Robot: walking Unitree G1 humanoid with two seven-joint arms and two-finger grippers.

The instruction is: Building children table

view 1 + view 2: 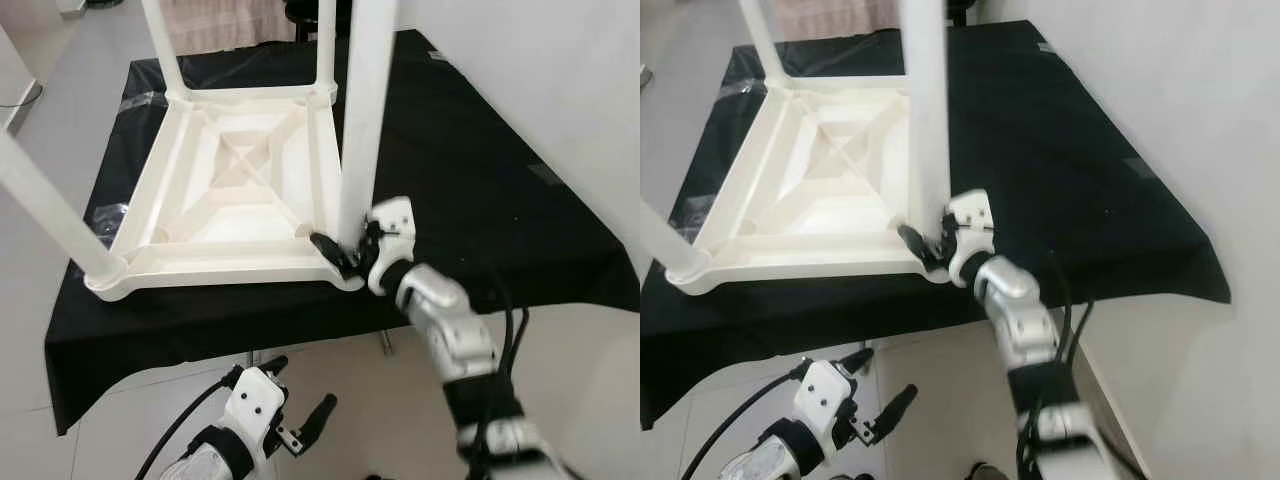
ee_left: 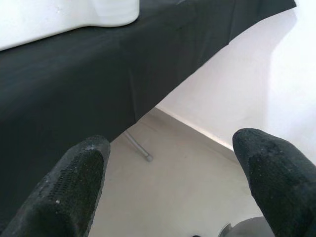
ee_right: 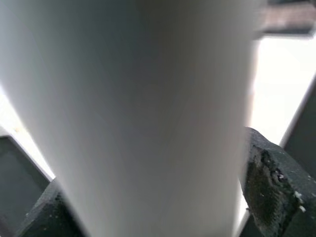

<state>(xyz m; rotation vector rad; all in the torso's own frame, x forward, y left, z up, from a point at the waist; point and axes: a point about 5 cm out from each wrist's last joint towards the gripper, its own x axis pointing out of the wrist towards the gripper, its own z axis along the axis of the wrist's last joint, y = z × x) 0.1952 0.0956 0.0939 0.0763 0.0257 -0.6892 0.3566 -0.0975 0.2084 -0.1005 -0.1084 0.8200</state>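
Observation:
A white plastic children's table (image 1: 230,190) lies upside down on a black-covered surface (image 1: 470,170), its legs pointing up. My right gripper (image 1: 345,250) is open around the base of the near-right leg (image 1: 362,120), where it meets the table's corner. In the right wrist view that leg (image 3: 148,108) stands between the two fingers (image 3: 271,192). My left gripper (image 1: 297,392) hangs open below the front edge of the surface, holding nothing; its fingertips (image 2: 74,187) are wide apart over the floor.
Other legs stand at the near left (image 1: 50,215), far left (image 1: 163,45) and far right (image 1: 325,45) corners. A white wall (image 1: 560,80) runs close along the right. Pale floor (image 1: 60,90) lies to the left and in front.

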